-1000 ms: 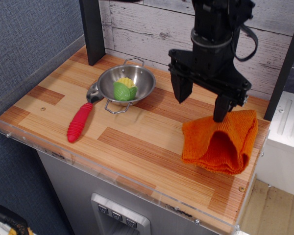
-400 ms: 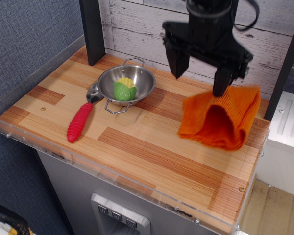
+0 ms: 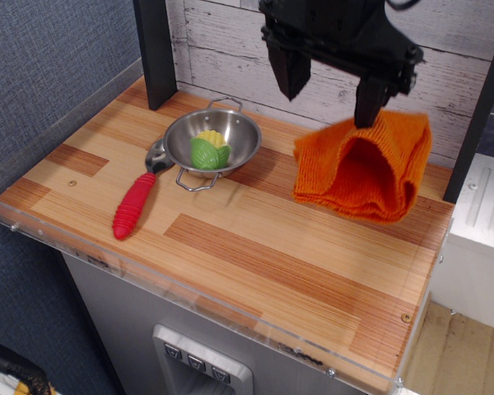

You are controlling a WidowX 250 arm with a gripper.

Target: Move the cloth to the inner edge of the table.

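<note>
Cloth (image 3: 364,169) is held aloft by its top edge, hanging over the table (image 3: 255,247) on the right side near the back wall. The gripper (image 3: 329,78) looks spread wide, the fabric seemingly caught on one finger; a firm clamp cannot be told. Lifting is done; setting down remains. A steel bowl (image 3: 213,140) and red-handled spoon (image 3: 137,200) are seen on the striped wood

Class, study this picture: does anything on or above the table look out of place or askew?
Only the cloth: it hangs bunched and lopsided from one finger of the gripper, off the table. The bowl and spoon sit tidy.
</note>
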